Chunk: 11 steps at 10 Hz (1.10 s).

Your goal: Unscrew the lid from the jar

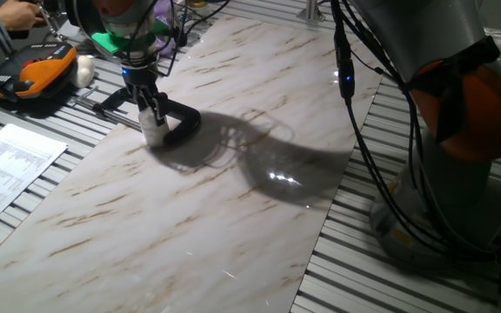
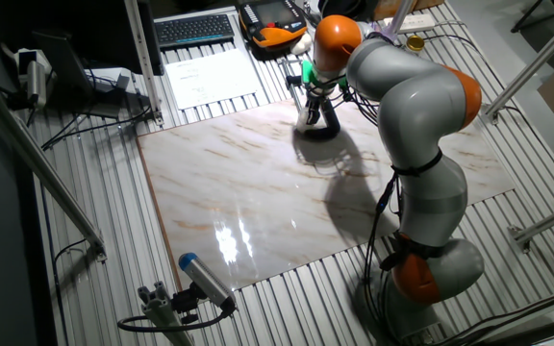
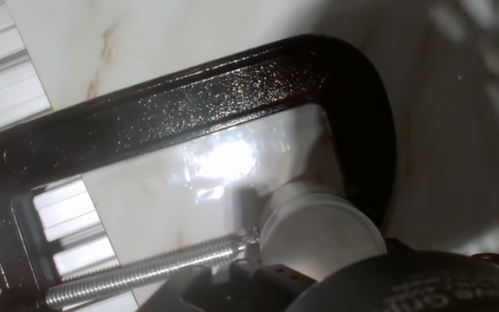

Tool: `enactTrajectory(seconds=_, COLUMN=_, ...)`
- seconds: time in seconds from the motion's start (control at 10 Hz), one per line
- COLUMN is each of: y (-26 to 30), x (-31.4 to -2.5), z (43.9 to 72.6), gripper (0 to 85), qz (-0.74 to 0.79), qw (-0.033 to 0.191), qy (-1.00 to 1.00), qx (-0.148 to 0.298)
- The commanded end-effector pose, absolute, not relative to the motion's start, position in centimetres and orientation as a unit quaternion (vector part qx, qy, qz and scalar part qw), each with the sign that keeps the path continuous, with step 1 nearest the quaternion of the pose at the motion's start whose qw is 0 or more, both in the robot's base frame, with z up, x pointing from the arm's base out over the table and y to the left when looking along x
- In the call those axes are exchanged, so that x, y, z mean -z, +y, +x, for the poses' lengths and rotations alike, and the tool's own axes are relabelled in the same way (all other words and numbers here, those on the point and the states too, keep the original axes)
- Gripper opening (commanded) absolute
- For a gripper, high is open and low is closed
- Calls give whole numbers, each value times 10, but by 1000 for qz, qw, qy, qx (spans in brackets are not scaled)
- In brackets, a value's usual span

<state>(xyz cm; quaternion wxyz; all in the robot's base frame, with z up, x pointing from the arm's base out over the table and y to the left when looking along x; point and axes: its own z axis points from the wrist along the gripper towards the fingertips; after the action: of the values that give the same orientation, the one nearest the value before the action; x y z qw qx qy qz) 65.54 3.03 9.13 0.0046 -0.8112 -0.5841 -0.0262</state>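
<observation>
The jar point(image 1: 154, 130) stands at the middle of the long far edge of the marble tabletop point(image 1: 233, 200), pinned inside a black C-clamp point(image 3: 232, 95) whose screw point(image 3: 145, 270) presses its side. In the hand view the round lid point(image 3: 319, 234) sits just under the camera, at the lower edge of the picture. The gripper point(image 1: 152, 111) is down over it, fingers point(image 1: 146, 103) close to the top, though I can't tell whether they're pinching it or only poised. My worry: if the grip is shallow, the fingers may slip round the smooth cap. If the clamp bites weakly, the whole jar could turn with it. Further back, an orange handheld unit point(image 1: 33, 74) lies off the slab.
</observation>
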Motion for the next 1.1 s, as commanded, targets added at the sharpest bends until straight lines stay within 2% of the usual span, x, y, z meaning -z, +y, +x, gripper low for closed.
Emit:
enactTrajectory(seconds=0.0, y=30, x=-92, z=655, gripper=510, qz=-807, qw=5, qy=-589, qx=25)
enactTrajectory(seconds=1.0, y=30, x=-93, z=655, gripper=510, qz=-771, qw=4, qy=-637, qx=27)
